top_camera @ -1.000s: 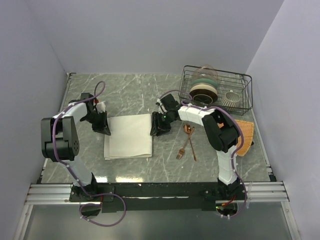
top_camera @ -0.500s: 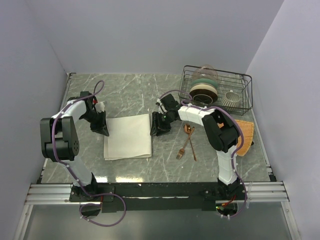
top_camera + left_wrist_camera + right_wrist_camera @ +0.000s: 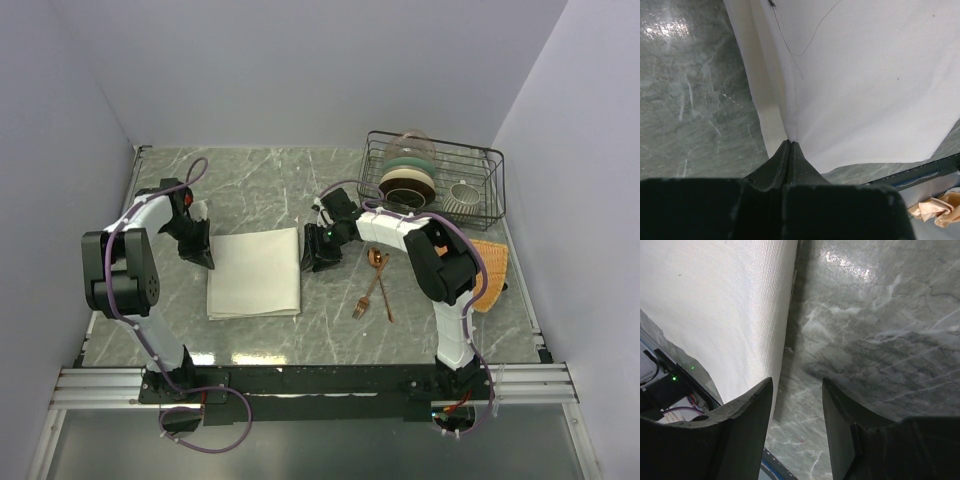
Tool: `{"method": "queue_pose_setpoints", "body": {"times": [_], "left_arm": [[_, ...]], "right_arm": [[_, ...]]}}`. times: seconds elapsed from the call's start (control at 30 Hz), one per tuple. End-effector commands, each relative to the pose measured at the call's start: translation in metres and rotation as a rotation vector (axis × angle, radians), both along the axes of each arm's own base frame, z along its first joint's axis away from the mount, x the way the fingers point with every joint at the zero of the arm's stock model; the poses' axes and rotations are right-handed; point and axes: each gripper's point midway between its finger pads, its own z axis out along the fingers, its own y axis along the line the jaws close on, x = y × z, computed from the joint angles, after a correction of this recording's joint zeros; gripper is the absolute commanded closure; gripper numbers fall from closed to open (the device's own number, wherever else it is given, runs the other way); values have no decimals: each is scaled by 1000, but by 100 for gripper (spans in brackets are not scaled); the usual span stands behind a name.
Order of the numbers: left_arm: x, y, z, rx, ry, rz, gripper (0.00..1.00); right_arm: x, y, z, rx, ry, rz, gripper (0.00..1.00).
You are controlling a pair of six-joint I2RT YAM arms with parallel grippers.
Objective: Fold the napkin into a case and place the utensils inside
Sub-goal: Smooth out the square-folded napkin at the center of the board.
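The napkin (image 3: 255, 272) is laid flat on the counter (image 3: 260, 190) between the two arms. It is folded at least once: in the left wrist view a lower layer shows as a cream strip beside the upper one. No narrow case has been made of it yet. The fork (image 3: 364, 302) and spoon (image 3: 374, 258) are laid crossed on the counter near its right side, apart from the cloth.

The left fingers (image 3: 789, 155) are pressed fully together at the napkin's left edge. The cloth is drawn into a small ridge at their tips, so a pinch on the top layer is judged likely. The right fingers (image 3: 747, 410) are held about half open astride the napkin's right edge, one over cloth and one over bare counter, with nothing gripped.

The cloth is judged light, soft and limp. It can be expected to sag when lifted and to slide on the polished stone if pulled from one side only, so it is best taken at an edge or corner. The cutlery is thin, hard and shiny and lies low on the counter. A grip across the middle of a handle is judged safest.

How many layers are caught by the left fingers cannot be told. Whether the right fingertips touch the counter cannot be made out either. The orange mat (image 3: 492, 262) is partly hidden behind the right arm
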Motion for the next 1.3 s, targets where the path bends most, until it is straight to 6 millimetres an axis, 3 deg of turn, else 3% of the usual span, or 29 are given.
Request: {"method": "queue_pose_setpoints", "body": {"times": [0.0, 0.43, 0.77, 1.27], "left_arm": [[4, 8, -1, 29, 9, 7, 99], [9, 10, 10, 30, -5, 10, 99], [4, 17, 3, 74, 19, 10, 99], [-3, 16, 20, 64, 12, -29, 99]], "right_arm": [[2, -14, -14, -81, -16, -13, 47], [0, -14, -15, -80, -11, -12, 47], [-1, -14, -16, -81, -7, -8, 47], [0, -15, -16, -84, -10, -10, 47]]}}
